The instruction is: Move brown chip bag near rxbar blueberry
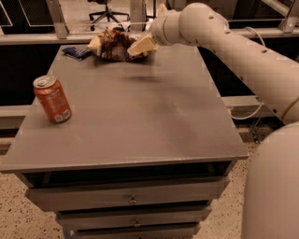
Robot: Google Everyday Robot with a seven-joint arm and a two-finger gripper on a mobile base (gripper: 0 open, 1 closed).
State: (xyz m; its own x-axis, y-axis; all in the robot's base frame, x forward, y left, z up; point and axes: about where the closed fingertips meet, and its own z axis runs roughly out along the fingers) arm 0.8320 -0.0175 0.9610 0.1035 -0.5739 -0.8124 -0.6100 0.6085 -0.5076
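The brown chip bag (111, 45), crinkled tan and dark brown, is at the far left part of the grey table (140, 121). The rxbar blueberry (76, 52), a small flat dark blue bar, lies just left of the bag, close to it near the far left corner. My gripper (141, 46) is at the bag's right end but open and clear of it, reaching in from the right on the long white arm (233, 42). A gripper finger shows in front of the bag.
An orange-red soda can (52, 99) stands upright near the table's left edge, well in front of the bag. Drawers (133, 200) sit under the tabletop. A rail and an office chair (106, 10) are behind the table.
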